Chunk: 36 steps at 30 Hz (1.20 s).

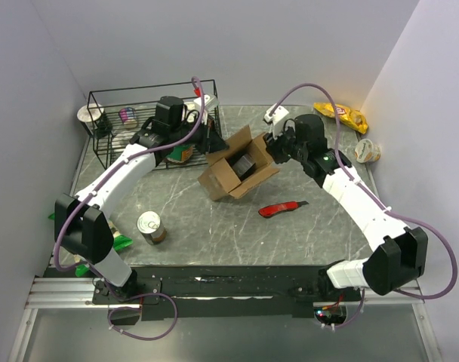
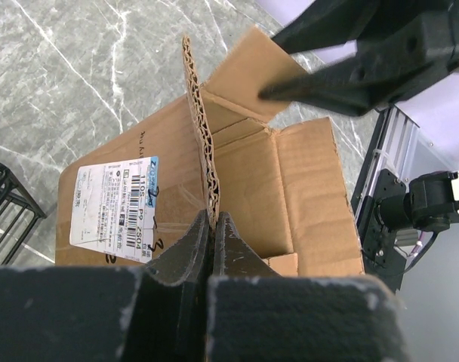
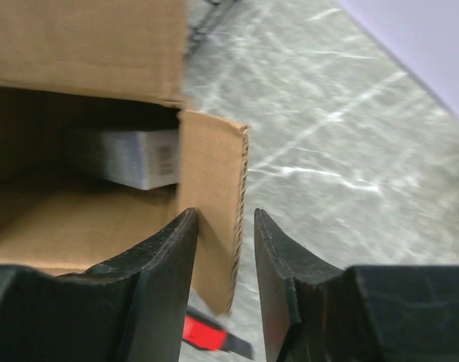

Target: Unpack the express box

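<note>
The express box [image 1: 228, 175], a brown carton, lies tilted mid-table with its flaps open. Its white label [image 2: 115, 204] shows in the left wrist view. My left gripper [image 1: 213, 142] is at the box's far left side, shut on the edge of an upright cardboard flap [image 2: 203, 128]; the jaws [image 2: 213, 219] pinch the corrugated edge. My right gripper [image 1: 269, 148] is at the box's right side, open, its fingers [image 3: 169, 241] straddling a side flap [image 3: 214, 173] without closing. A grey-white packet [image 3: 131, 157] lies inside the box.
A black wire basket [image 1: 116, 98] stands at the back left, holding small items. A tin can [image 1: 150, 226] stands front left and a red utility knife [image 1: 281, 209] lies right of the box. A yellow snack bag [image 1: 341, 115] and a white cup [image 1: 366, 151] are at the far right.
</note>
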Available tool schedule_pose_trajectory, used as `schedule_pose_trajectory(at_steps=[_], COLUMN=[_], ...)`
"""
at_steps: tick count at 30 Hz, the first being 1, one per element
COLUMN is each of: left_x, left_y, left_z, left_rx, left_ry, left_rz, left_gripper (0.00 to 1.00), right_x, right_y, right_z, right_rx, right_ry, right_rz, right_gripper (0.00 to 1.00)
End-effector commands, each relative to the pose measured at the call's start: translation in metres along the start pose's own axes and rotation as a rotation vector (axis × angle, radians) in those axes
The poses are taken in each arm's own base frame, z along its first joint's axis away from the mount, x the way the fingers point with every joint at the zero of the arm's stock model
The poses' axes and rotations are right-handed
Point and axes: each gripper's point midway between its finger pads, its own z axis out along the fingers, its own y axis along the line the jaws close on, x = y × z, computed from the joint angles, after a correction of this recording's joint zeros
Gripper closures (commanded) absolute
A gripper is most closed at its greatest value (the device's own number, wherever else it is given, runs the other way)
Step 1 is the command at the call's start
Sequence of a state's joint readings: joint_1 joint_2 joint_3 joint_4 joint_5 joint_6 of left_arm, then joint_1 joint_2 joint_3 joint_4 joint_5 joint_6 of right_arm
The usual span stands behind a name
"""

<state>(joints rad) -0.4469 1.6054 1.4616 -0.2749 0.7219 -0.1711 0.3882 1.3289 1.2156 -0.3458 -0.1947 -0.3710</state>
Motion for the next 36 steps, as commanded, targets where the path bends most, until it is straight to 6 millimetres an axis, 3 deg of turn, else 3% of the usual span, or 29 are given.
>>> schedule_pose_trajectory(at_steps=[1,5,7,10,11,13,15,23,36], left_x=[0.0,-0.001,-0.001,0.003,0.005,0.007,0.009,0.021,0.043], left_y=[-0.01,-0.011,-0.011,-0.011,-0.012,-0.012,-0.013,-0.019,-0.016], left_z=[0.001,0.002,0.003,0.004,0.004,0.004,0.003,0.003,0.013], left_rx=[0.058,0.069,0.078,0.091,0.094,0.103,0.112,0.187,0.294], left_ry=[0.004,0.004,0.005,0.013,0.022,0.032,0.045,0.092,0.161], left_rz=[0.007,0.009,0.014,0.024,0.024,0.041,0.045,0.082,0.11], left_gripper=[0.99,0.99,0.99,0.99,0.99,0.99,0.99,0.99,0.99], right_x=[-0.011,-0.023,-0.012,0.004,0.008,0.003,0.004,0.008,0.073], right_y=[0.024,0.015,0.015,0.016,0.005,0.012,0.004,0.003,0.007], right_z=[0.005,-0.002,0.0,0.002,-0.001,-0.007,-0.01,-0.017,0.042], right_rx=[-0.147,-0.138,-0.153,-0.232,-0.241,-0.373,-0.405,-0.553,-0.552], right_ry=[-0.027,-0.054,-0.016,0.011,0.008,-0.035,-0.055,-0.067,0.114], right_rz=[0.066,0.008,0.024,0.164,0.289,0.433,0.565,0.762,1.145], right_gripper=[0.54,0.52,0.52,0.58,0.59,0.61,0.64,0.67,0.62])
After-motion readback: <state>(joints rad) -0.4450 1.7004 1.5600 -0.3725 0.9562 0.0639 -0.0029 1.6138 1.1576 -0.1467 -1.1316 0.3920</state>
